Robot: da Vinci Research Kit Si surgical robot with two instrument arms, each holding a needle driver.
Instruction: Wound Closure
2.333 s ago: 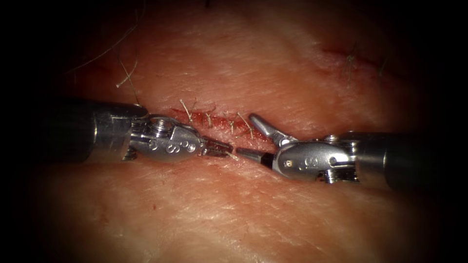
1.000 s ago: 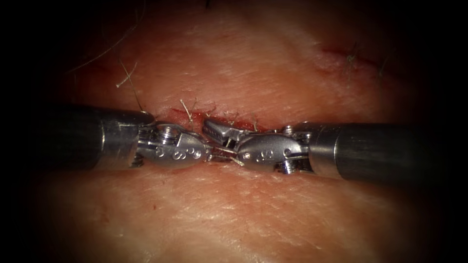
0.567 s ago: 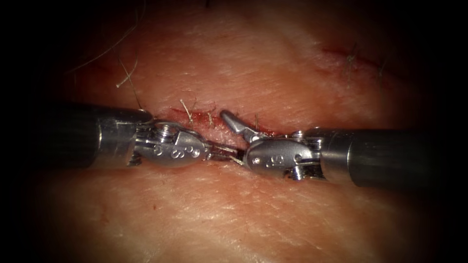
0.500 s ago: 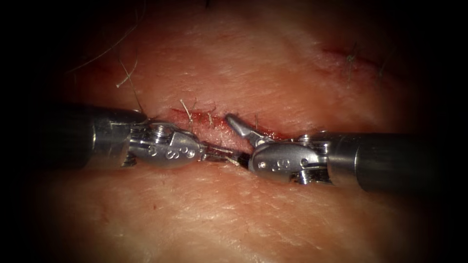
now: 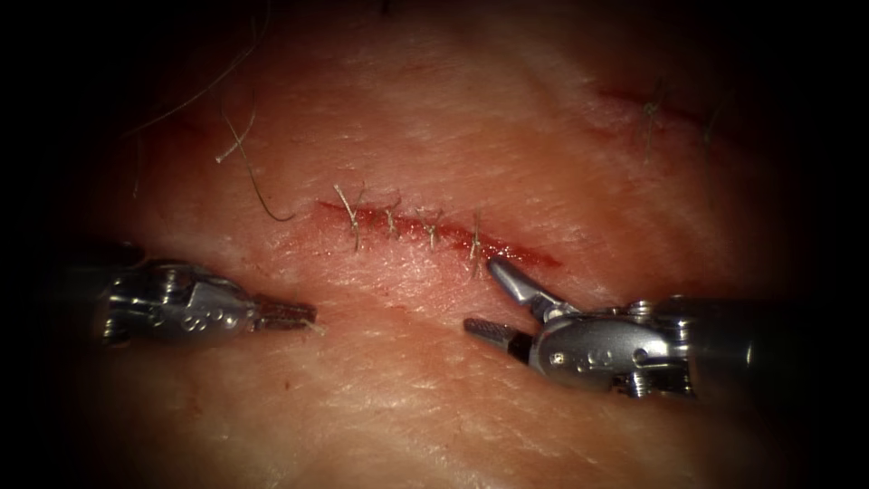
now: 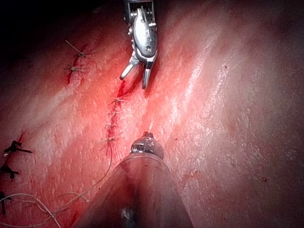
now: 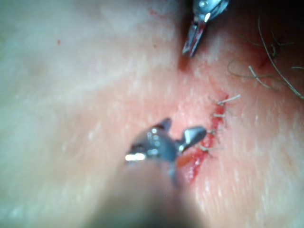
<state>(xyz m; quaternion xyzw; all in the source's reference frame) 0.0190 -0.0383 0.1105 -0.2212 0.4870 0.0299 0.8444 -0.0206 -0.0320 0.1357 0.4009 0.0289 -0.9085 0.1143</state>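
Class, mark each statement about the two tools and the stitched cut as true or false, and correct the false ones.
1. The right tool has its jaws open. True.
2. The left tool holds a curved needle. False: its shut jaws hold at most a short bit of thread; I see no needle.
3. The cut carries several stitches. True.
4. Both tools lie above the cut in the endoscope view. False: both lie below it.
5. The right tool grips the tissue. False: its open jaws hold nothing.

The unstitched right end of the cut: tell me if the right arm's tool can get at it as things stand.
Probably yes. The right tool sits with its jaws open just below the cut's unstitched right end, upper jaw tip almost at it, bare tissue between. The left tool, jaws shut, lies well away.
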